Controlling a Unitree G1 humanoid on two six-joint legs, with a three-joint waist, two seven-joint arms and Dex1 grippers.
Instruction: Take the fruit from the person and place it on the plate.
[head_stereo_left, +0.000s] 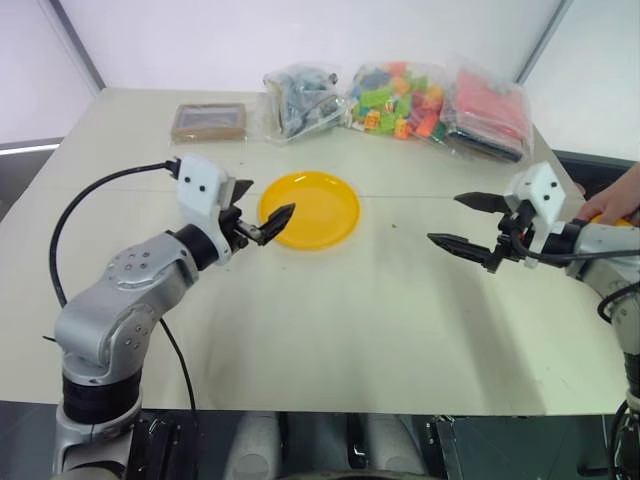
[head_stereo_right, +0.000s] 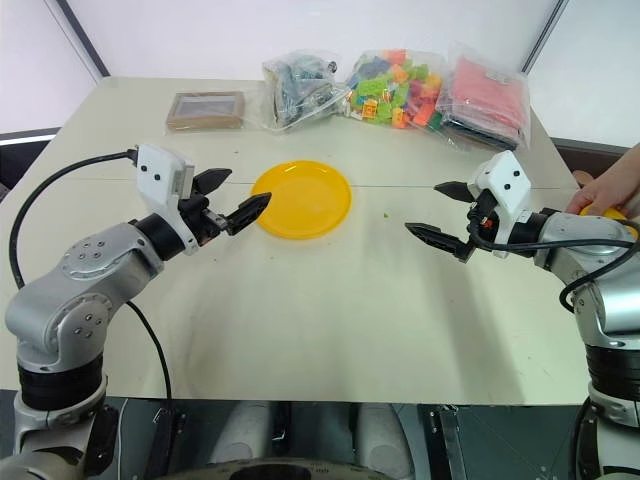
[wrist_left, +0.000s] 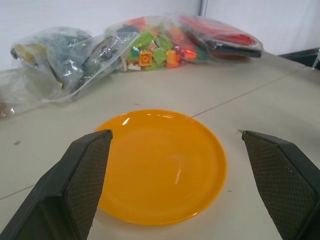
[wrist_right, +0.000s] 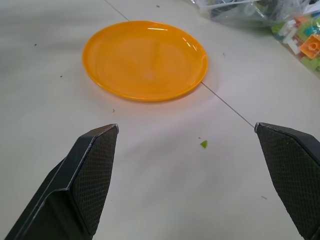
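With both the left gripper (head_stereo_right: 232, 199) and the right gripper (head_stereo_right: 437, 212) spread wide and empty, the right one should have turned toward the person's bare hand (head_stereo_right: 603, 190) holding the smooth yellow-orange fruit (head_stereo_right: 612, 213), away from the round yellow plastic plate (head_stereo_right: 300, 199)

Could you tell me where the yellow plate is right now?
The plate lies empty mid-table, beside the left tool and before the toy-brick bags.

Round shallow yellow plate (head_stereo_left: 318, 208) lying flat and bare on the table, sitting just ahead of the left gripper (head_stereo_left: 258, 216), person's hand (head_stereo_right: 608, 190) resting behind the right gripper (head_stereo_right: 442, 213), covering a yellow-orange fruit (head_stereo_right: 612, 213) that is barely peeking out beneath it
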